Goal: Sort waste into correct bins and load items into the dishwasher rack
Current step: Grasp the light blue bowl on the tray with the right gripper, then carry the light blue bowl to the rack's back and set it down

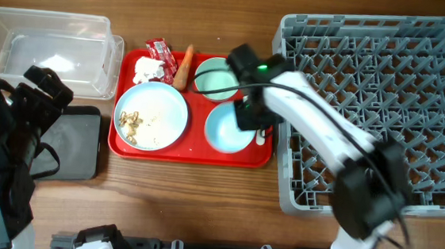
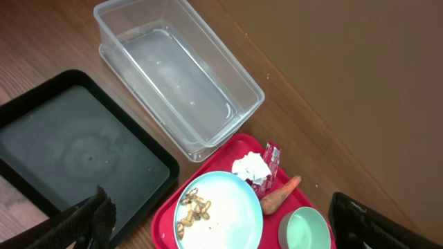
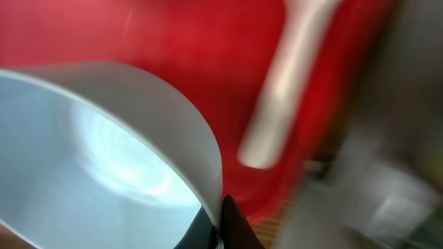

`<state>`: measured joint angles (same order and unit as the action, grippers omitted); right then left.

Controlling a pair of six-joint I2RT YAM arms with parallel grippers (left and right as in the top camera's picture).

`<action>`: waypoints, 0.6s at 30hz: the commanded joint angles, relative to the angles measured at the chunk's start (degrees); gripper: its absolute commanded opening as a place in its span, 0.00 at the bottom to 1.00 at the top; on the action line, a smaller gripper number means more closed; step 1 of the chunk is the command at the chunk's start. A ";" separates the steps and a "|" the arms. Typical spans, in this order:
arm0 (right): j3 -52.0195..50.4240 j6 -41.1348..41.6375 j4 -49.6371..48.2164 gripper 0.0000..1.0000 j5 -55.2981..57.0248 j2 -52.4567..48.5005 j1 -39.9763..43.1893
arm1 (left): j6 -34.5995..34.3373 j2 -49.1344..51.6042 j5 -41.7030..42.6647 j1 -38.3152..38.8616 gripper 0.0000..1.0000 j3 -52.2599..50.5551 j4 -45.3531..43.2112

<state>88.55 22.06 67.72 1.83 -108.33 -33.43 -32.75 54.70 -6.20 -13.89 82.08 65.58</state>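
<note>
My right gripper point(image 1: 249, 115) is shut on the right rim of the pale blue bowl point(image 1: 224, 129) on the red tray; the right wrist view shows the jaws point(image 3: 221, 221) pinching the bowl's rim point(image 3: 83, 152). The large plate point(image 1: 152, 115) holds beige crumbs point(image 1: 129, 123). The white tissue point(image 1: 145, 71), red wrapper point(image 1: 161, 50), carrot point(image 1: 184, 66) and mint bowl point(image 1: 214, 78) lie along the tray's far side. My left gripper point(image 1: 46, 87) is open and empty over the black tray point(image 1: 74, 141); its fingers point(image 2: 221, 232) frame the plate point(image 2: 228, 214). The yellow cup is out of view.
The clear tub point(image 1: 45, 47) stands at the far left, empty point(image 2: 173, 76). The grey dishwasher rack point(image 1: 384, 89) fills the right side, touching the red tray point(image 1: 193, 150). A blurred white utensil-like thing point(image 3: 291, 76) lies on the tray near the rack.
</note>
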 commanded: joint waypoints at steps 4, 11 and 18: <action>2.29 4.04 -0.85 0.04 39.21 24.50 6.97 | -0.74 -0.15 -0.96 -0.26 1.00 0.11 -0.15; 0.66 3.43 -3.13 0.04 61.51 27.06 24.85 | -0.74 -0.15 -0.96 -0.26 1.00 0.11 -0.15; -2.12 3.39 -7.89 0.04 65.90 13.66 36.37 | -0.74 -0.15 -0.96 -0.26 1.00 0.11 -0.15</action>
<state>87.39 24.64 61.25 61.21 -88.86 0.67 -32.77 54.70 -6.20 -13.89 82.08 65.58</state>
